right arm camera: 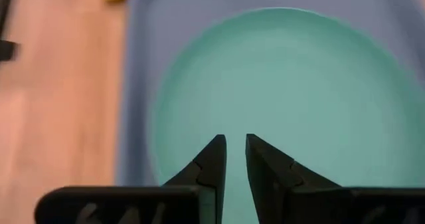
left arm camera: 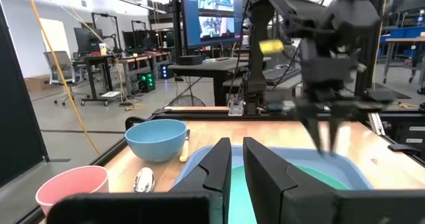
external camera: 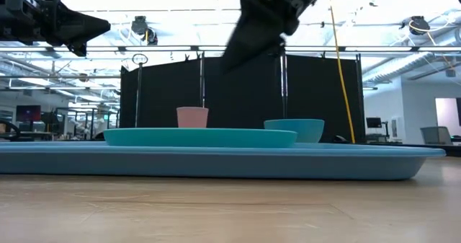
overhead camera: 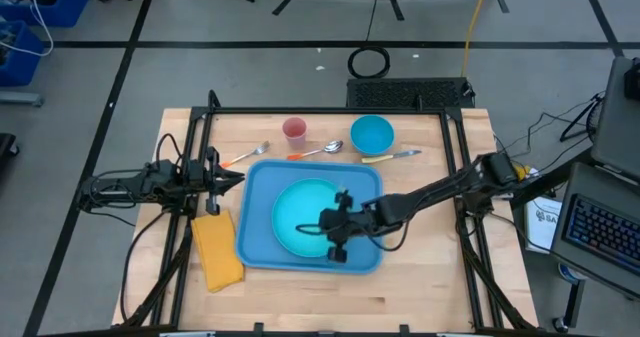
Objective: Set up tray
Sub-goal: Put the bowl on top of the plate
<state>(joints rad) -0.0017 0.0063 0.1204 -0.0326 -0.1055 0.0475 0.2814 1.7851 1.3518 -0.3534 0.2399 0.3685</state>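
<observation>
Poised above the teal plate (overhead camera: 305,217), my right pincer (overhead camera: 337,227) is hanging over the near-right part of the dish with its two fingers drawn almost together, a thin slit between them and nothing gripped. That plate is lying flat inside the blue tray (overhead camera: 262,177), which is sitting at the middle of the tabletop (overhead camera: 430,277), its long sides running left to right.

Meanwhile my left pincer (overhead camera: 232,180) is waiting in the air at the tray's left edge, fingers likewise nearly closed and empty, pointing across toward the right arm.

Beyond the tray's far rim the remaining pieces are lying in a row: a fork (overhead camera: 243,157) with an orange handle at the left, a pink cup (overhead camera: 294,131), a spoon (overhead camera: 316,152), a blue bowl (overhead camera: 372,133) and a knife (overhead camera: 390,156) with a yellow handle at the right. A yellow napkin (overhead camera: 217,250) is resting on the wood just left of the tray's near-left corner.

As I judge it, the plate step looks finished and the setting is barely begun, with cup, bowl, cutlery and napkin all outside the tray. Next, I reckon, I am needing to lift clear of the plate, spread my fingers, and reach to the far side for one of those pieces, most likely the bowl or knife on my own side.
</observation>
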